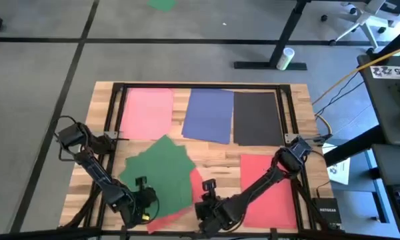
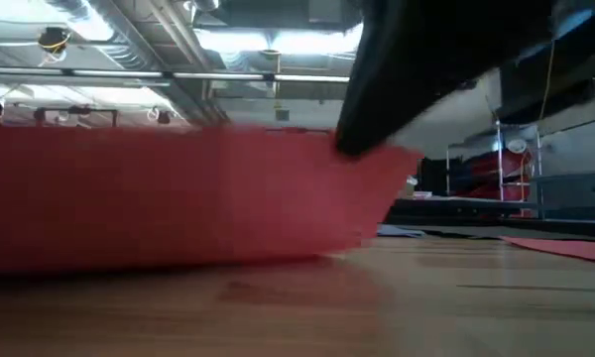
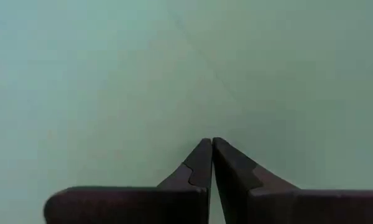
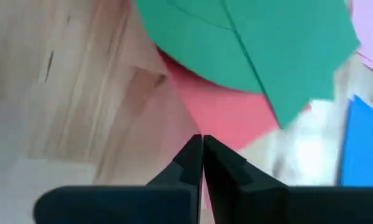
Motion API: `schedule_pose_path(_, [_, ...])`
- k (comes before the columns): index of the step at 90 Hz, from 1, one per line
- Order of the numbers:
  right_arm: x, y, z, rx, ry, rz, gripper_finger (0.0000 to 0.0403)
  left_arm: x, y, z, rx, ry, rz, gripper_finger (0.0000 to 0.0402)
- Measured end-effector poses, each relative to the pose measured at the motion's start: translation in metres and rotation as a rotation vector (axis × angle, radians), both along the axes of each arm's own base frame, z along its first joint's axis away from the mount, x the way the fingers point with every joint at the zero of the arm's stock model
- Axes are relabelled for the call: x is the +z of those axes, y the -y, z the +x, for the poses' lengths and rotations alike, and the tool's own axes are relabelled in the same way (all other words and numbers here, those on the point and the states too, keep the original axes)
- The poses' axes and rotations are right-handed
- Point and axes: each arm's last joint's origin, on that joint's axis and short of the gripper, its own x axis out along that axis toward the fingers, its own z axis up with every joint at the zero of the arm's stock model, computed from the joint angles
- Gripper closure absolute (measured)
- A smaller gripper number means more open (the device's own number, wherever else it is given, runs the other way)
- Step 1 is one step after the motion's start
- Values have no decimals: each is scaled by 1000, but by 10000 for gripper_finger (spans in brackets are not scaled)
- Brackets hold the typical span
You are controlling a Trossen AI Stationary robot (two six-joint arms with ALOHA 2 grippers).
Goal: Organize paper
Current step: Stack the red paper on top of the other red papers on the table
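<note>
A pile of green paper sheets lies fanned at the table's near left, on top of a red sheet. My left gripper is shut over the pile's near part; green paper fills its wrist view. My right gripper is shut on the red sheet at that sheet's near right corner. In the low view the red sheet stands up from the wood like a wall, and my right gripper is at its upper corner. My left gripper points its shut fingertips down at the top green sheet; I cannot tell whether they touch it. My right gripper pinches the red sheet's corner between its two fingers, coming from the right side. That corner is lifted and the sheet curves up from the table; its far part stays under the green pile.
Along the far side lie a pink sheet, a blue sheet and a black sheet. Another red sheet lies at the near right. A black frame rims the tabletop. A small white sheet sits off the right edge.
</note>
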Motion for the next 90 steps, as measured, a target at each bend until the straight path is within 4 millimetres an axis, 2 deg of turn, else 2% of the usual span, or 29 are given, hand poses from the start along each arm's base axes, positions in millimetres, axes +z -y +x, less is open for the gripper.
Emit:
schedule_pose_path(22, [43, 4, -14, -63, -81, -69, 403, 6, 1, 0, -6, 28, 2, 401])
schedule_pose_path(38, [61, 9, -26, -115, -145, -116, 403, 7, 2, 0, -4, 38, 3, 401])
schedule_pose_path(70, [65, 8, -28, -148, -187, -26, 403, 8, 1, 1, 14, 69, 18, 401])
schedule_pose_path(90, [65, 8, -29, -148, -198, -14, 403, 10, -18, 28, 50, 122, 97, 401])
